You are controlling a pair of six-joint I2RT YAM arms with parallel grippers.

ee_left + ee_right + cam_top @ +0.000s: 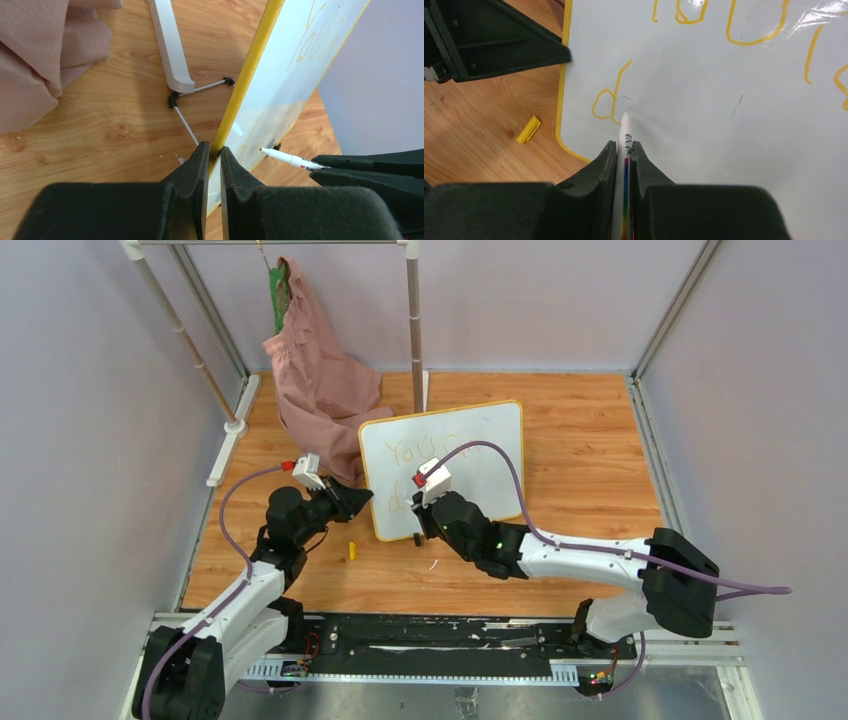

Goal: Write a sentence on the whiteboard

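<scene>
The whiteboard (480, 455) stands tilted on the wooden floor, with a yellow frame; it also shows in the left wrist view (300, 65) and the right wrist view (724, 115). Orange-yellow handwriting (744, 25) fills its top line, and a single "d" (608, 100) starts the second line. My left gripper (212, 150) is shut on the board's left yellow edge (250, 65). My right gripper (624, 145) is shut on a white marker (625, 131), whose tip sits just right of the "d". The marker also shows in the left wrist view (287, 159).
A yellow marker cap (528, 129) lies on the floor by the board's lower left corner (351, 551). A pink cloth (315, 370) hangs from a rack behind the board. The rack's post (415, 320) and base bar (170, 45) stand close behind.
</scene>
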